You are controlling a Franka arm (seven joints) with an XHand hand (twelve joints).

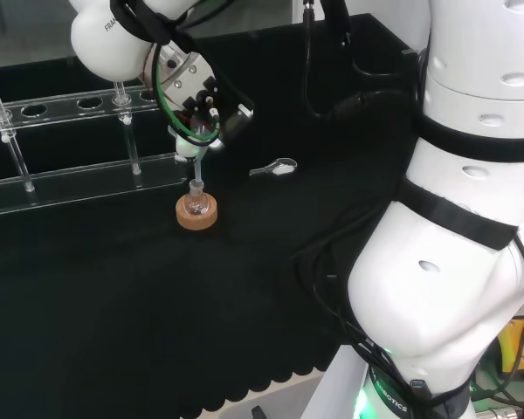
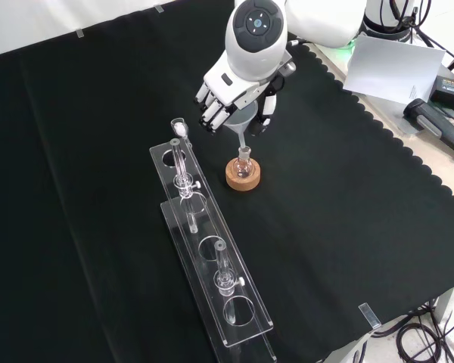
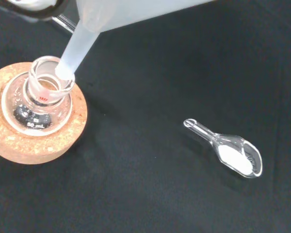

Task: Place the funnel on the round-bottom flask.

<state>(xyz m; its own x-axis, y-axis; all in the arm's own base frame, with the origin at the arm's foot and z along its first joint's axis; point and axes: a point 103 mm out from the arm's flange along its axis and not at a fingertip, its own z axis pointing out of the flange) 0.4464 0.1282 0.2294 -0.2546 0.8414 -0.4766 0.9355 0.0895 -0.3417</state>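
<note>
A small clear round-bottom flask (image 1: 196, 202) (image 2: 244, 165) (image 3: 39, 104) sits upright on a cork ring stand (image 1: 197, 216) (image 2: 243, 178) (image 3: 19, 145). The hand (image 1: 195, 100) (image 2: 234, 92) is shut on a white translucent funnel (image 2: 242, 121) (image 1: 189, 147) (image 3: 102, 19), its fingers curled round the cone. The funnel's stem (image 3: 70, 56) points down and its tip is at the flask's mouth, just at the rim. Whether the funnel rests on the neck I cannot tell.
A clear plastic test-tube rack (image 1: 61, 148) (image 2: 212, 257) stands beside the flask, with glass tubes in it. A small clear scoop holding white powder (image 1: 276, 168) (image 3: 233, 154) lies on the black cloth. The arm's white links (image 1: 472, 218) rise at the head view's right.
</note>
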